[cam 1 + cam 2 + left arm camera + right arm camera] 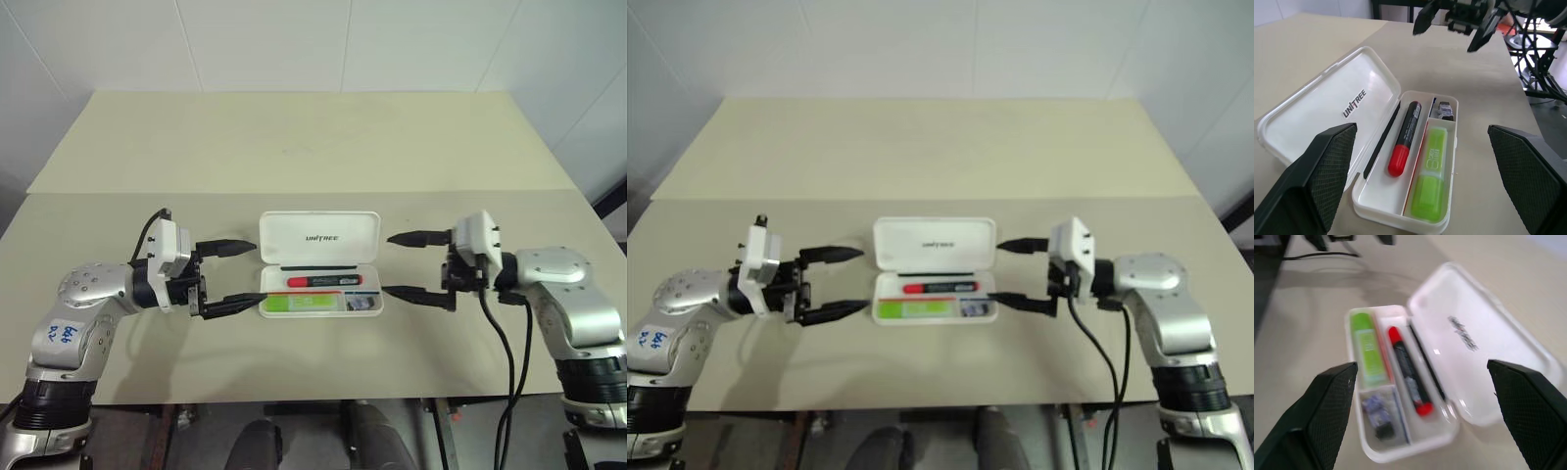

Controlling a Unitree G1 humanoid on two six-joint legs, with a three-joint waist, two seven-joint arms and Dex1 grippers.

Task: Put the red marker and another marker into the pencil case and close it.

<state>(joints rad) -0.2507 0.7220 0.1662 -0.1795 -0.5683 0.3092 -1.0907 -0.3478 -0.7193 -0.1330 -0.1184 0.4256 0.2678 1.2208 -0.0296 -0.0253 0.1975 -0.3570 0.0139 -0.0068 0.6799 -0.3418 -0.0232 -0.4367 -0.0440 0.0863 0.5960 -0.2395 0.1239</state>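
While both tools (pixel 227 276) (pixel 409 265) gape empty, small compartment's contents (pixel 1444 109) stay unclear.

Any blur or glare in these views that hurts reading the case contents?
Right wrist view: motion-blurred, yet the red marker and green marker are readable in the pencil case. Left wrist view: sharp, faint lid sheen. Head views: evenly lit.

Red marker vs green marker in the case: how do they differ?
The slim black-barrelled red marker is longer and thinner; the stubby light-green marker is shorter and wider. The red marker lies in the long compartment next to the lid; the green marker lies in the outer compartment, beside a small section with a dark bit. Both lie flat, lengthwise, inside the open white plastic pencil case.
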